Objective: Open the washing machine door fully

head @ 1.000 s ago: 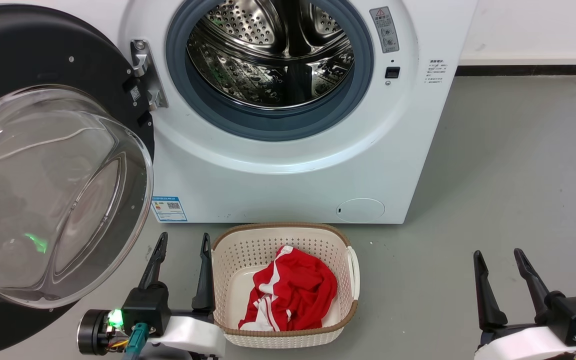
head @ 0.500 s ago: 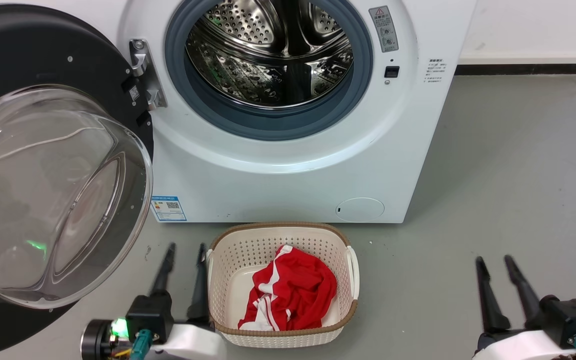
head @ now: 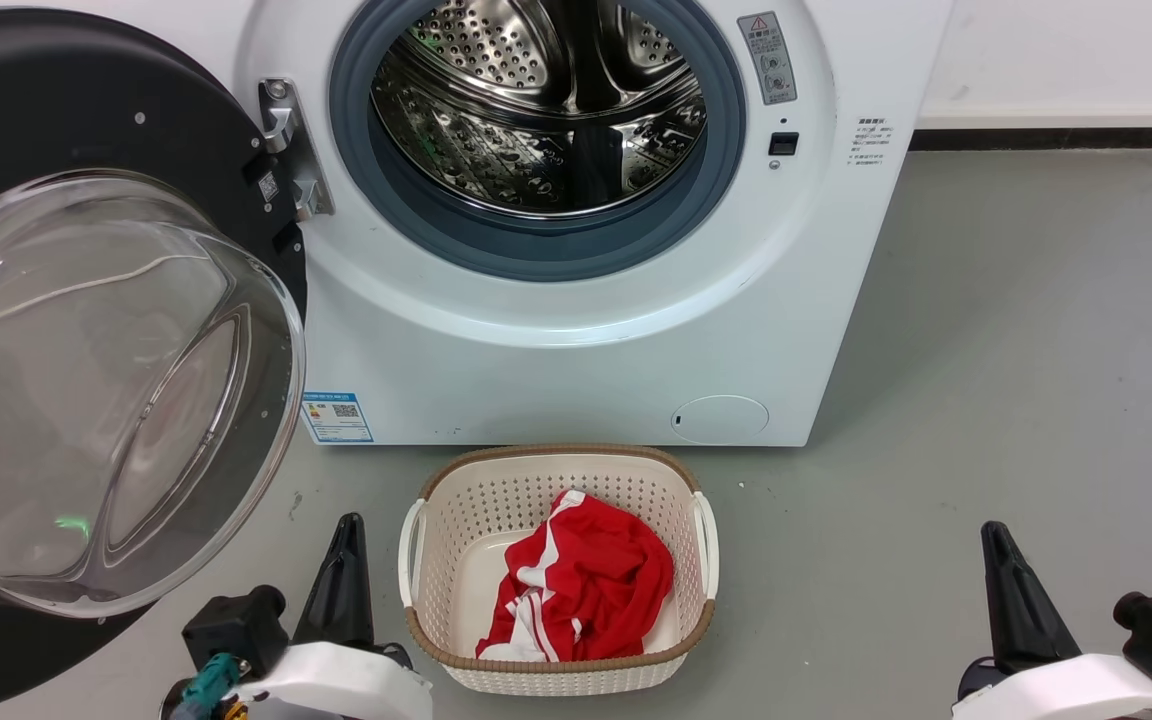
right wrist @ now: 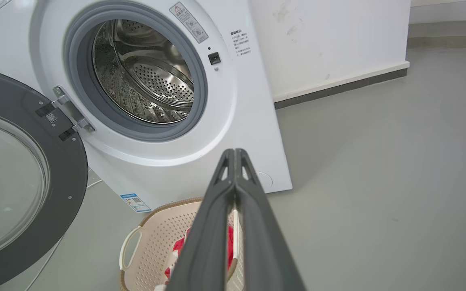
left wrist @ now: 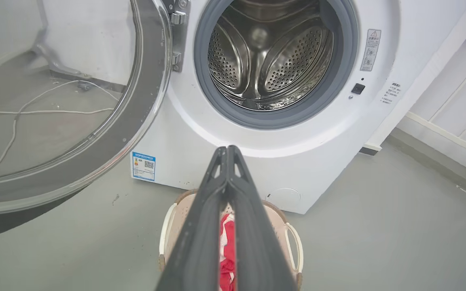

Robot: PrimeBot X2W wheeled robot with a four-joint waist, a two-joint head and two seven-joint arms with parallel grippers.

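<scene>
Standing open | washing machine door (head: pixel 106 380) | black rim | clear glass bowl

A laundry corner: washing machine (head: pixel 576 220), laundry basket (head: pixel 556 570), grey floor (head: pixel 1016 350).

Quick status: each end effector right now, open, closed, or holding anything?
Left end effector: closed, fingers pressed together, holding nothing.
Right end effector: closed, fingers pressed together, holding nothing.

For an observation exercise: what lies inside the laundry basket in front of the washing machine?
A crumpled red-and-white garment lies in the laundry basket. Part of its pale floor shows; anything beneath the cloth is covered.
</scene>
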